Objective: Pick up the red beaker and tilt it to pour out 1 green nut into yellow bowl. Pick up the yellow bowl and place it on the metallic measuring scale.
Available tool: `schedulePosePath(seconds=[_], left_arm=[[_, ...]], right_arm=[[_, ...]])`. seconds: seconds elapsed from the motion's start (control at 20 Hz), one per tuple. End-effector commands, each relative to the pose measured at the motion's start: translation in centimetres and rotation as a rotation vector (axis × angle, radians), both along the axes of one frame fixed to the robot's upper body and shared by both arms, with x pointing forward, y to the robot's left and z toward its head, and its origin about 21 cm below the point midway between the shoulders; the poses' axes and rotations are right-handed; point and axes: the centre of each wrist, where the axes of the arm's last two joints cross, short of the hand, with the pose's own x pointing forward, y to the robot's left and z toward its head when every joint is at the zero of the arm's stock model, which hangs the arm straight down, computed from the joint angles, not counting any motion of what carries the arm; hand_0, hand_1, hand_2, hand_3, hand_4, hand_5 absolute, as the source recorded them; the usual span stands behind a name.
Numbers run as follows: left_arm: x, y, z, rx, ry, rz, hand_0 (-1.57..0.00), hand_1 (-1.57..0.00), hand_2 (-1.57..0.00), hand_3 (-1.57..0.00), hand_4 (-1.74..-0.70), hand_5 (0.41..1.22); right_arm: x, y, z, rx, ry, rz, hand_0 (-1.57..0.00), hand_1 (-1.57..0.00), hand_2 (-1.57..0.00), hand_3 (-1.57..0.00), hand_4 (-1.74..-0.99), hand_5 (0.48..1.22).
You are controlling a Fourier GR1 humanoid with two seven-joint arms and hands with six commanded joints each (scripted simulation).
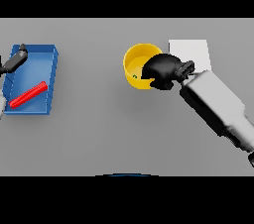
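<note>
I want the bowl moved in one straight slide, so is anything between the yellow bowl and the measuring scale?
Nothing visible. The yellow bowl, gripped by the right hand, sits just left of the scale; only that hand lies between.

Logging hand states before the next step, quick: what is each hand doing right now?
Left hand: over the blue tray, holding nothing; fingers cannot be told.
Right hand: closed on the yellow bowl rim.

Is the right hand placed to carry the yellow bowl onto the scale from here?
Probably yes: the right hand is curled over the yellow bowl rim, and the scale lies just beside it with nothing between.
</note>
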Motion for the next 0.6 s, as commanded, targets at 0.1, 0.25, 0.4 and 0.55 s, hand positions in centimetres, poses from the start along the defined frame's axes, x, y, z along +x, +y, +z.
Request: schedulePosePath(seconds=[0.1,0.25,0.4,0.55], left_arm=[[0.4,-0.1,0.5,-0.009,0.001,0.006,0.0,0.0,0.0,0.0,-0.74,0.7],[0.2,-0.2,0.5,0.003,0.008,0.008,0.0,0.0,0.0,0.0,-0.74,0.708],[-0.1,0.0,0.2,0.002,0.007,0.012,0.0,0.0,0.0,0.0,-0.74,0.708],[-0.2,-0.5,0.4,-0.007,0.011,0.009,0.0,0.0,0.0,0.0,-0.74,0.703]], right_arm=[[0.7,-1.4,0.4,0.018,-0.011,-0.058,-1.57,-1.57,-1.47,-1.35,-1.74,1.22],[1.5,-3.5,1.4,0.027,-0.05,-0.102,-1.57,-1.57,-1.49,-1.26,-1.741,1.221],[2.8,-6.1,2.3,0.029,-0.109,-0.193,-1.57,-1.57,-1.53,-1.22,-1.741,1.221],[4.3,-8.4,2.4,0.041,-0.137,-0.247,-1.57,-1.57,-1.53,-1.19,-1.741,1.221]])
